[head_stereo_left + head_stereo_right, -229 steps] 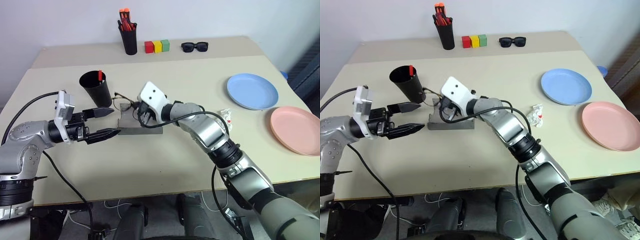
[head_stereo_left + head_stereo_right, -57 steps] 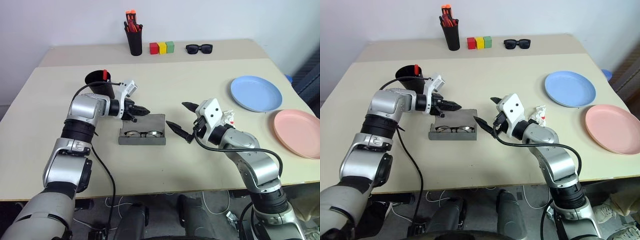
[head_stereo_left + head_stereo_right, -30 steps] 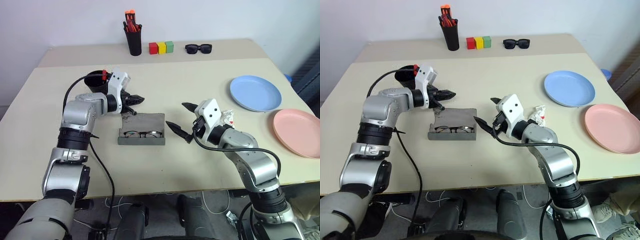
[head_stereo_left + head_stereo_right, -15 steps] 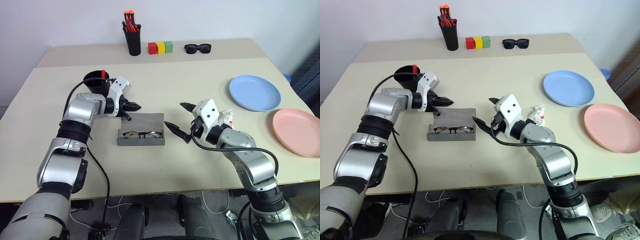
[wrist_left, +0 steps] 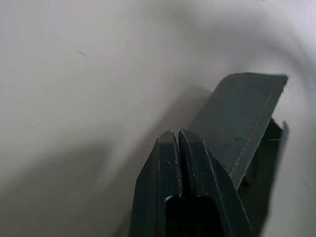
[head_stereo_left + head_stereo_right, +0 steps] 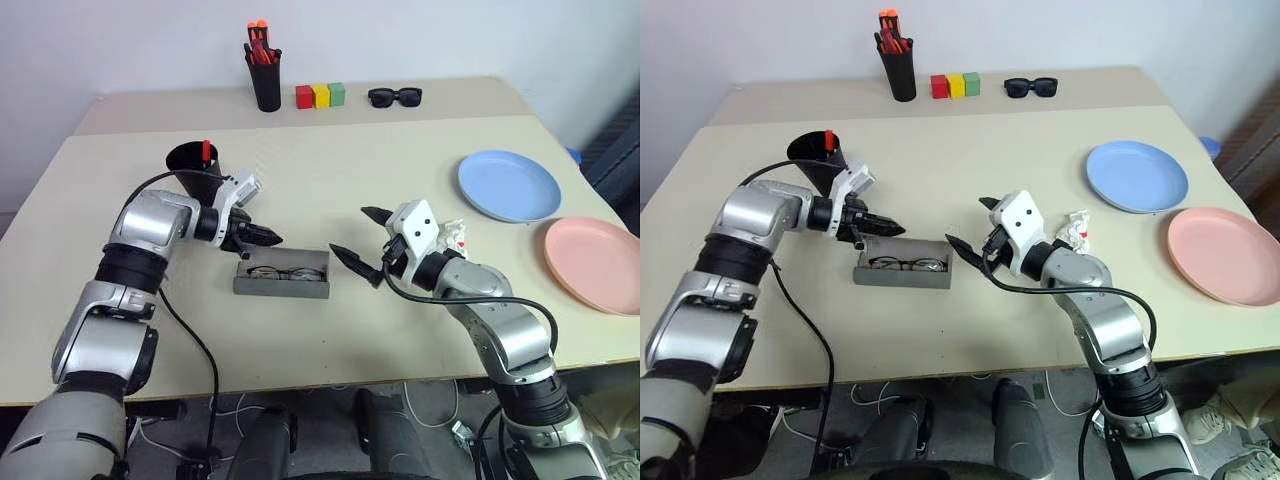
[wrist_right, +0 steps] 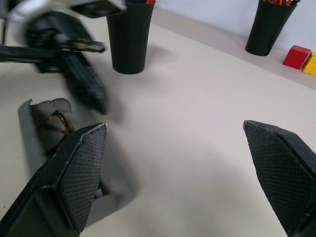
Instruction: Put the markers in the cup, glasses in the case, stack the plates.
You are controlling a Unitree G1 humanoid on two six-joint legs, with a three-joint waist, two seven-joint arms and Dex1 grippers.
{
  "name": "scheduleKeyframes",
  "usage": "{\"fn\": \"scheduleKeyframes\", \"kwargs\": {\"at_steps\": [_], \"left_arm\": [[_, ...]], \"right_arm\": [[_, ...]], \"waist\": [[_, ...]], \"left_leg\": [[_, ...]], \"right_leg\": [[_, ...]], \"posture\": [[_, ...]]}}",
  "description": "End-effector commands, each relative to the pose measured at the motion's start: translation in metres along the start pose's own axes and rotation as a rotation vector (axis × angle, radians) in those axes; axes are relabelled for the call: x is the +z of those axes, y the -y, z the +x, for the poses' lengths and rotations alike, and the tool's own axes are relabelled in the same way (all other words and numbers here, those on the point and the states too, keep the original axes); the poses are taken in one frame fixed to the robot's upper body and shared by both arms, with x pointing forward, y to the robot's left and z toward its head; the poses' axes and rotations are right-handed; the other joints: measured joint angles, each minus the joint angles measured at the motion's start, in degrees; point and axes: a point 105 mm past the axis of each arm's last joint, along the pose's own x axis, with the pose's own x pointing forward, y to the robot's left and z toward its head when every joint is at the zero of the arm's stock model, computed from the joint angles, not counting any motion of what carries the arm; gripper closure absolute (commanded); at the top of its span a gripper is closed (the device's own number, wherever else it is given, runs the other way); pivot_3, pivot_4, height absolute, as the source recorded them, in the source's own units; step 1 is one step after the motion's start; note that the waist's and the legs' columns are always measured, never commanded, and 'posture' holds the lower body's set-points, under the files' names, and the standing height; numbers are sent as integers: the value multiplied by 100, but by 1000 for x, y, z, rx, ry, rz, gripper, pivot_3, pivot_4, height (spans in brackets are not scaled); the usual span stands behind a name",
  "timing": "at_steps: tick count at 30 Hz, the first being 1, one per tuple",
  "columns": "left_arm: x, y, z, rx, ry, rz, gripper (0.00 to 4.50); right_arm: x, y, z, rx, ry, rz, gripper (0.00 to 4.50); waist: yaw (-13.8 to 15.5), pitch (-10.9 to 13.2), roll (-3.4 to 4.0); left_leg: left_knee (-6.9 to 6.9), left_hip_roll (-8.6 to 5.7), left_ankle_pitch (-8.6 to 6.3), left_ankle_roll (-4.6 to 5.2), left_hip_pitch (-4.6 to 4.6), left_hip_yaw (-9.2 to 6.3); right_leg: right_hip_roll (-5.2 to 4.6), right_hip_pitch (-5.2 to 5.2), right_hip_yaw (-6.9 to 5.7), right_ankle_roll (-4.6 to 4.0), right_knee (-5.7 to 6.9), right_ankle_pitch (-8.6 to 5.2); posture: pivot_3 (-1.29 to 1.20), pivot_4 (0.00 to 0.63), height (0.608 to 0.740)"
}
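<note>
Left eye view shows the grey felt-like hinged spectacle case (image 6: 282, 279) lying open near the middle of the beige table (image 6: 400, 330), with the thin wire-framed round-lens glasses (image 6: 280, 272) resting inside it; the left gripper (image 6: 268, 237), fingers pressed together and empty, pokes at the case's raised lid, while the right gripper (image 6: 362, 243) hangs just beside the case's other end, fingers spread wide, holding nothing. The case looks light and likely to slide when nudged, its lid soft and floppy on the hinge; pushing the lid's free edge down, with the base steadied at its far end, seems safest; the glasses look fragile, so a slow close.
</note>
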Motion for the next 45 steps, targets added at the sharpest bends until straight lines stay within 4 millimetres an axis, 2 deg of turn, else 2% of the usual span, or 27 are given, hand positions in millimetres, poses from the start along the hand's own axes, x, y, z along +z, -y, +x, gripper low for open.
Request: {"fn": "scheduleKeyframes", "kwargs": {"at_steps": [1, 7, 10, 15, 18, 20, 22, 25, 26, 28, 31, 35, 38, 41, 45], "left_arm": [[-4, 12, -2, -22, -23, 23, 4432], [-6, 15, -7, 28, -6, 55, 4432], [5, 8, -11, 93, 48, 98, 4432], [54, -2, -19, 146, 346, 167, 4432], [68, 3, -29, 70, 450, 122, 3592], [75, 4, -30, 71, 481, 152, 2647], [76, 14, -24, 5, 481, 204, 1578], [76, 28, -16, -88, 491, 254, 41], [76, 33, -12, -120, 494, 282, 41], [75, 41, -8, -162, 503, 322, 41], [76, 47, -5, -185, 525, 409, 41], [70, 50, -4, -206, 521, 479, 41], [68, 50, -4, -213, 522, 501, 41], [66, 50, -1, -212, 509, 493, 41], [67, 48, 0, -168, 525, 520, 41]], "right_arm": [[15, 1, -3, -6, 52, -32, 0], [14, 0, -4, -4, 48, -33, 0], [14, 1, -3, -5, 49, -33, 0], [16, 11, -4, -41, 58, -29, 0], [21, 27, -12, -94, 66, -31, 0], [23, 40, -22, -143, 56, -53, 0], [22, 62, -39, -220, 29, -53, 0], [16, 104, -70, -406, -31, -81, 0], [6, 125, -88, -514, -99, -81, 0], [-9, 150, -114, -651, -201, -77, 0], [-21, 183, -168, -897, -326, -93, 0], [-42, 196, -206, -1054, -453, -41, 0], [-68, 187, -213, -1031, -544, 55, 0], [-74, 179, -201, -983, -511, 131, 0], [-84, 174, -200, -956, -533, 174, 0]], "waist": [[17, 0, 0], [16, 0, 0], [17, 0, 0], [55, 0, -1], [41, 1, -2], [34, 0, -2], [37, 0, -1], [65, 0, -2], [62, 0, -2], [61, 0, -2], [58, 0, -2], [21, -5, 6], [19, -7, 9], [27, -7, 10], [28, -7, 10]], "left_leg": [[1, 0, 0, 0, 0, 0], [2, 0, 0, 0, 0, 0], [2, 0, 0, 0, 0, 0], [5, -1, 1, -1, -2, -1], [6, -2, 1, -2, -3, 0], [3, -2, 1, -1, -2, 0], [3, -2, 1, -1, -2, 1], [4, -2, 1, -1, -3, 1], [5, -3, 1, -1, -4, 1], [5, -3, 1, -1, -3, 3], [2, -3, 1, -1, -4, 3], [2, -1, 0, 1, 0, 14], [0, 1, -1, 3, 8, 21], [2, 0, 0, 3, 6, 22], [2, 1, 0, 3, 8, 24]], "right_leg": [[0, 0, 0, 0, 0, 0], [0, 1, 0, 0, 0, 0], [0, 1, 0, 0, 0, 0], [-1, 2, 0, 0, -2, 1], [-2, 1, 0, 0, -3, 1], [-1, 0, 0, 0, -3, 1], [-2, 1, 0, 0, -4, 1], [-2, 3, 0, 0, -6, 1], [-3, 5, 0, 0, -8, 1], [-4, 7, 0, 0, -12, 1], [-3, 6, 0, -1, -12, 1], [-4, 6, 5, -2, -14, 2], [-3, 8, 11, -2, -12, 2], [-4, 9, 13, -1, -13, 2], [-4, 10, 15, 0, -14, 2]], "posture": [[0, 150, 740], [0, 150, 740], [0, 150, 740], [0, 150, 740], [0, 150, 740], [0, 150, 740], [0, 150, 740], [0, 150, 740], [0, 150, 740], [0, 150, 740], [0, 150, 740], [0, 150, 740], [0, 150, 740], [0, 150, 740], [0, 150, 740]]}}
